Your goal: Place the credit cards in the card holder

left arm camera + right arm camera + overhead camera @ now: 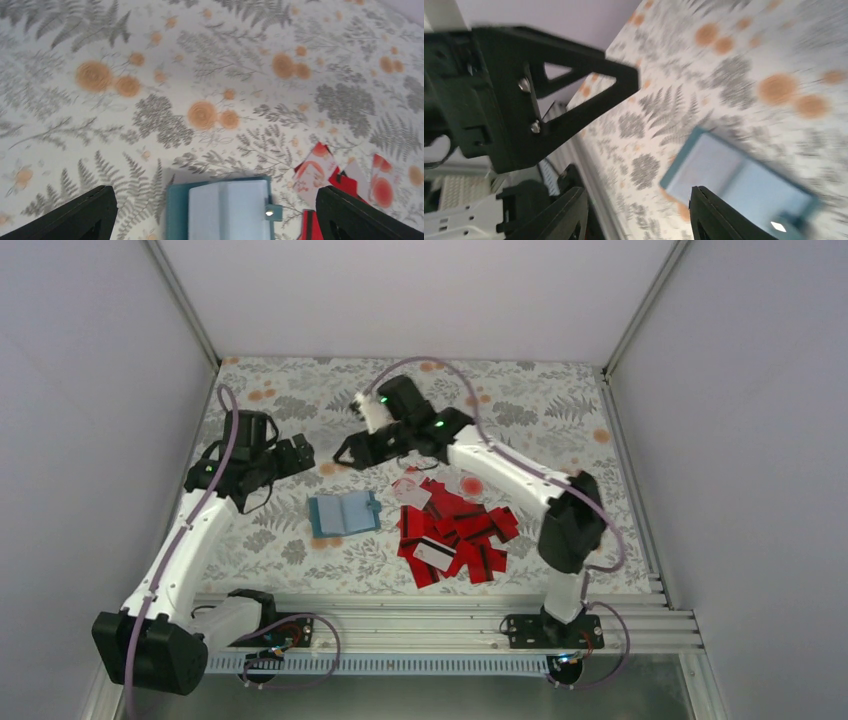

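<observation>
Plainly the left claw (298, 454) gapes wide and empty; the right claw (350, 452) stands half open, also empty. Below them the card holder (344, 514) lies open mid-frame, credit cards (458, 532) heaped at its right.

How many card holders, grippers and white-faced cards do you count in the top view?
Card holder: 1
Grippers: 2, left gripper and right gripper
White-faced cards: 3
Total: 6; red cards overlap, left uncounted
</observation>
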Action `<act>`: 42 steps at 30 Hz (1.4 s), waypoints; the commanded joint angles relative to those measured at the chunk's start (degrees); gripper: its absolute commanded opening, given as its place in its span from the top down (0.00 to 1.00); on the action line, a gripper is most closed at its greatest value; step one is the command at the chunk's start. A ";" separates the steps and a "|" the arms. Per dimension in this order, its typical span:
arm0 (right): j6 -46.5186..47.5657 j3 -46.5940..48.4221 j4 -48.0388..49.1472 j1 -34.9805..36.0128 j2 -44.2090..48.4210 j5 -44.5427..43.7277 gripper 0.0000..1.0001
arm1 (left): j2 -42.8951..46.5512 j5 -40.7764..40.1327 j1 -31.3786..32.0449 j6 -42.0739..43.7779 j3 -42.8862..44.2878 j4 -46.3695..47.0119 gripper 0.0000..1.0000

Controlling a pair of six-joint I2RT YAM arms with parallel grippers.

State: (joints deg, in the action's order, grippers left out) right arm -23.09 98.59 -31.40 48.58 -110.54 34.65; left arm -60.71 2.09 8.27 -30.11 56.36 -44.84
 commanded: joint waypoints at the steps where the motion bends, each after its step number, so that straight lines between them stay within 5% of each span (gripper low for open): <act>1: -2.16 -5.18 -4.33 -5.93 8.54 -15.87 0.47 | -0.96 8.22 0.32 5.48 2.52 6.19 0.03; 7: -6.46 -21.10 -5.80 -17.01 17.17 -14.37 0.40 | -6.33 19.45 5.38 8.16 2.06 12.05 0.19; 14: -7.92 -36.15 -4.80 -25.74 24.33 -8.05 0.39 | -16.52 17.42 16.56 7.00 3.77 15.14 0.26; 21: -3.42 -36.09 -2.53 -28.01 18.46 3.84 0.38 | -30.67 14.05 23.42 3.73 9.87 14.62 0.58; 25: -3.09 -34.04 -0.41 -28.01 14.05 8.26 0.37 | -37.33 13.88 24.78 2.60 13.65 13.65 0.68; 32: -0.73 -30.48 -4.31 -28.01 8.60 5.03 0.37 | -43.12 14.94 27.68 3.07 16.85 12.03 0.76; 37: -2.68 -32.17 -8.70 -28.15 10.93 -6.59 0.38 | -45.01 18.48 31.76 7.62 18.76 13.55 0.76; 42: -6.99 -38.13 -12.40 -30.05 18.75 -16.39 0.39 | -46.16 20.36 34.31 11.04 19.63 14.63 0.63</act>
State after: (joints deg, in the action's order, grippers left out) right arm -26.74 64.07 -38.76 20.43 -98.50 27.97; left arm -105.73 19.59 41.21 -22.83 74.54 -31.77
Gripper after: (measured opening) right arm 0.618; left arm 0.328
